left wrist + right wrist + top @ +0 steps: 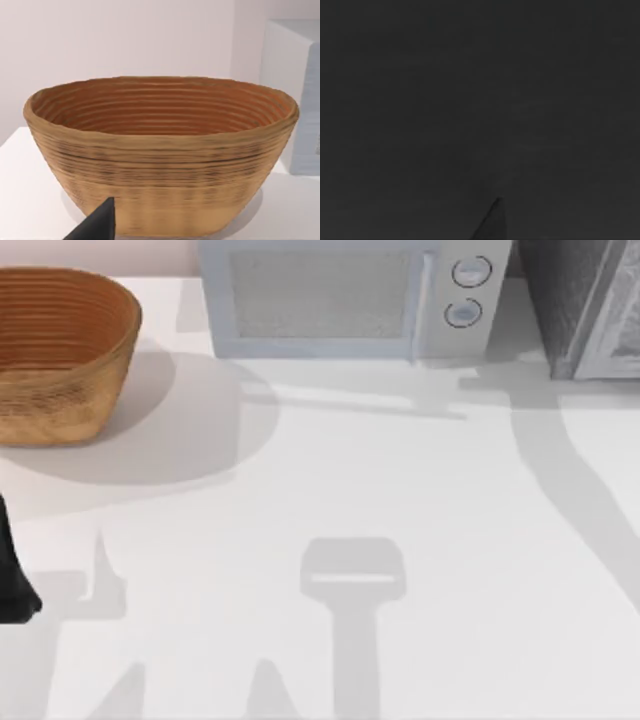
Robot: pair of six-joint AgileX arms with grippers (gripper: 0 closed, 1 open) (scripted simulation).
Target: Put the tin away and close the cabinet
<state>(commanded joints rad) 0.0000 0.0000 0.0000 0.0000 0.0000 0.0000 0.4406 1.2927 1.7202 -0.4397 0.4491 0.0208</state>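
You get the big dark grey speckled cabinet [560, 300] at the top view's far right corner, cut by the frame edge — its pale white-grey framed panel door [620, 335] runs off the right side at an angle, so it looks swung out, but you can't confirm how far. I can't place the tin for you from these views.

Just left of the cabinet sits the white microwave [340, 300] with two round knobs [470, 272], along the back edge of the white table [400, 490]. Far left, the woven tan wicker basket [55, 350] stands upright near the back-left corner, well apart from the microwave.

Left arm [15, 580]: a dark piece of it shows at the table's left edge, below the basket. Its wrist view faces the basket [160, 155] close up, with one dark fingertip [100, 225] in front of it — whether that claw is apart or together, you can't tell.

Right wrist view is dark; one fingertip [492, 222] is faintly outlined, claw state unknown.
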